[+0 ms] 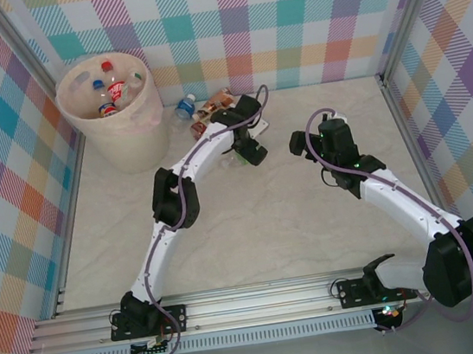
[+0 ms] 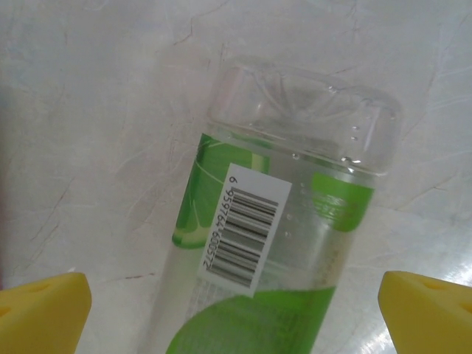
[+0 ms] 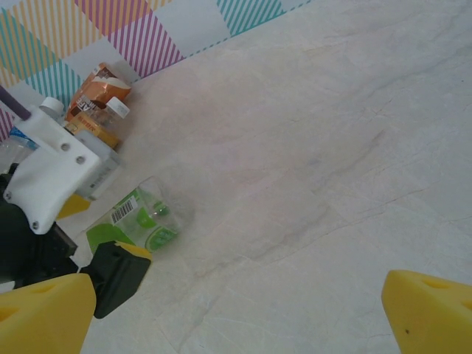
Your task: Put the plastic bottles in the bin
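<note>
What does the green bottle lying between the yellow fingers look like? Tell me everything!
The green-labelled bottle is clear plastic with a squarish see-through base. It has bright green label patches and a white barcode sticker. It lies on its side on the pale marbled table. The left gripper hangs right over it with its jaws open, one yellow tip on each side and a gap between each tip and the bottle. Its cap end is hidden.

A clear, glossy plastic bottle (image 2: 295, 140) with a shiny green label (image 2: 335, 200) and a matt white paper barcode sticker (image 2: 247, 225) lies on the smooth, faintly sheened, marble-patterned table (image 2: 88, 147). The pads (image 2: 44, 313) of the left claw (image 2: 236, 317) look matt yellow.
</note>
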